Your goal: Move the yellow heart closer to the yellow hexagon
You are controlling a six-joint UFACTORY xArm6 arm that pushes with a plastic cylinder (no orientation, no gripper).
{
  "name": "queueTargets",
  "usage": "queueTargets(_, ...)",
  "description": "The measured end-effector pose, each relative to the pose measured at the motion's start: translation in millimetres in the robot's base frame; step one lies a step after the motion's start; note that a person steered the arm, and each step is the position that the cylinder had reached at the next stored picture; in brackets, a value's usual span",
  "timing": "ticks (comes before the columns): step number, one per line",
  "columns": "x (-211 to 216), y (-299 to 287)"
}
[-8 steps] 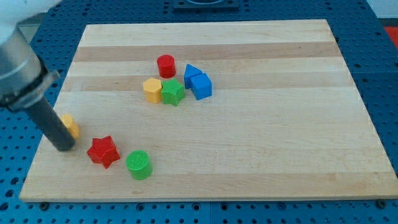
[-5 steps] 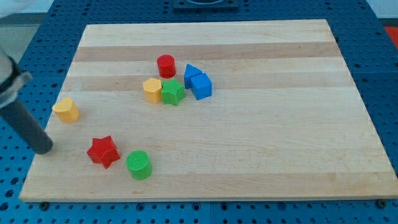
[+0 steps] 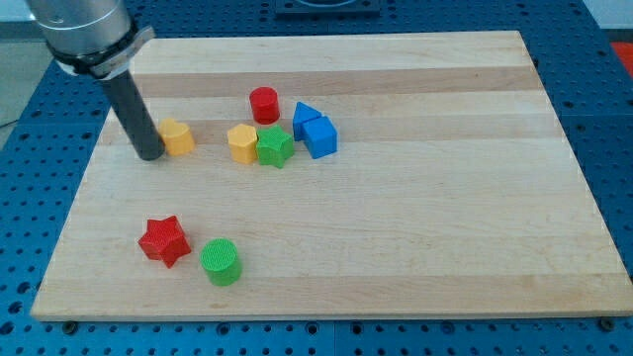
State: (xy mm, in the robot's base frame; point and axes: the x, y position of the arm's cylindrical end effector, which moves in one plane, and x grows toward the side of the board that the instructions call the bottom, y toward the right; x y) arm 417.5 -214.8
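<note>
The yellow heart point(image 3: 178, 137) lies on the wooden board point(image 3: 415, 227) in the upper left part. My tip point(image 3: 150, 155) touches the heart's left side. The yellow hexagon point(image 3: 241, 143) lies a short way to the heart's right, with a gap between them. The hexagon touches the green star point(image 3: 275, 146).
A red cylinder point(image 3: 264, 104) stands above the hexagon. Two blue blocks point(image 3: 315, 131) sit right of the green star. A red star point(image 3: 163, 241) and a green cylinder point(image 3: 221, 261) lie near the board's lower left. The arm's grey body point(image 3: 84, 35) fills the view's top left.
The yellow heart has moved up and to the right, from the board's left edge to near the hexagon. My tip has moved up and right with it, staying on its left.
</note>
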Motion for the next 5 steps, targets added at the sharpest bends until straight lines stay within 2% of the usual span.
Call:
queueTargets(2,-25,49)
queueTargets(3,-12,26)
queueTargets(4,-23,-10)
queueTargets(5,-53,-33)
